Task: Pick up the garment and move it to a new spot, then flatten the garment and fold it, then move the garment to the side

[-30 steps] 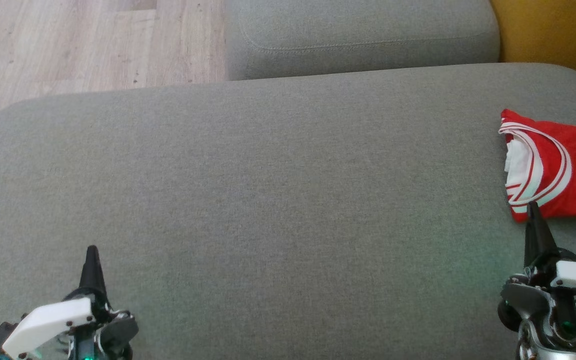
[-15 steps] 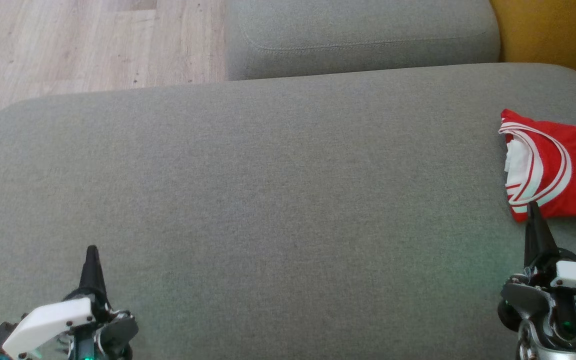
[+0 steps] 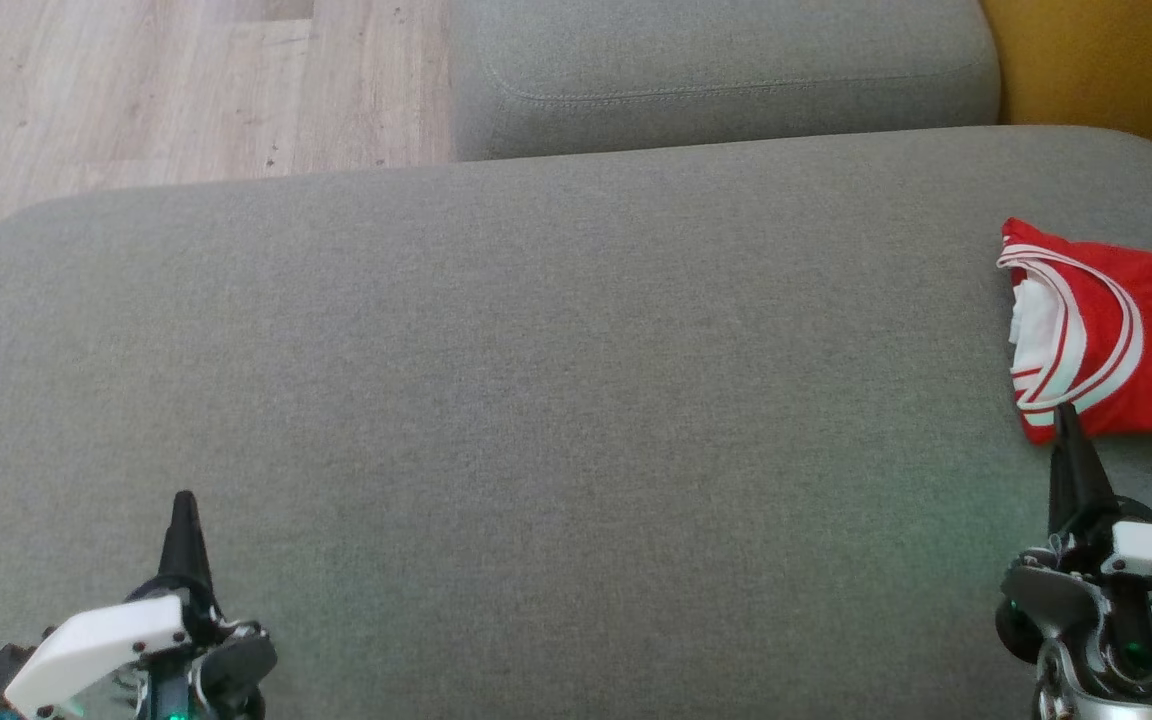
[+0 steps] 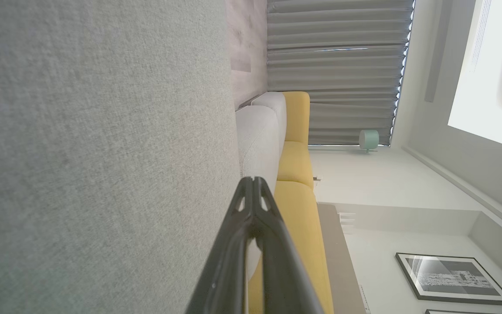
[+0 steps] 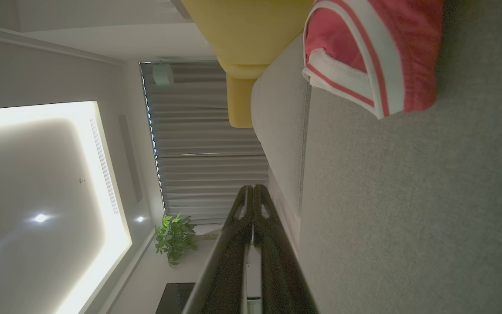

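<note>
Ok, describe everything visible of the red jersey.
The red jersey is a thin top with white striped trim around an opening and white fabric inside. It lies folded on the grey sofa cushion, at the head view's right edge, partly cut off. The shut right gripper points at its near corner, not holding it.

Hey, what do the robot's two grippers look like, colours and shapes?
The left gripper and right gripper each have two long black fingers tapering to a point, with small cut-out slots near the tips. Behind them sit white cover plates dotted with dark screws, over grey and black housings with a small green light.
</note>
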Motion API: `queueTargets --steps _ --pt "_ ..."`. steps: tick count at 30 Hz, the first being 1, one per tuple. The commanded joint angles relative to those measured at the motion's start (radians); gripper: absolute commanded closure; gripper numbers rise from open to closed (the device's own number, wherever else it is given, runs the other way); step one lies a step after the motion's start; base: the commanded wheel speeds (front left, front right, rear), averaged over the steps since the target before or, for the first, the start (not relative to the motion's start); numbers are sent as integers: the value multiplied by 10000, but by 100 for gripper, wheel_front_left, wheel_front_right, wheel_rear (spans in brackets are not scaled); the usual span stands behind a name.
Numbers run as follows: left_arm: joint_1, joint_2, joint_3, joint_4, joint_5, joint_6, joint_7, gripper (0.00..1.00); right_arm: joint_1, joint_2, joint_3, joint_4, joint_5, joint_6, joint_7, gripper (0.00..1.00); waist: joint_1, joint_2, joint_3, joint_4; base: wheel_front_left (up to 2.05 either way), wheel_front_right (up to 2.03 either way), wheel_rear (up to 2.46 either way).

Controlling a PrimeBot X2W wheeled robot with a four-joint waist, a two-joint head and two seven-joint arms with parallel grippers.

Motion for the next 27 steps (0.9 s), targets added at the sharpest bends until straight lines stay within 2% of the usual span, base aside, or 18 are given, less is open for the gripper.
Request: queueTargets --steps 1,27 --pt "-472 79 401 -365 -56 -63 70 100 -206 -45 205 -405 70 69 58 100 0 0 0 0 0 0 0" --pt "-472 79 401 -365 -56 -63 70 100 -206 -45 206 -405 70 69 58 100 0 0 0 0 0 0 0"
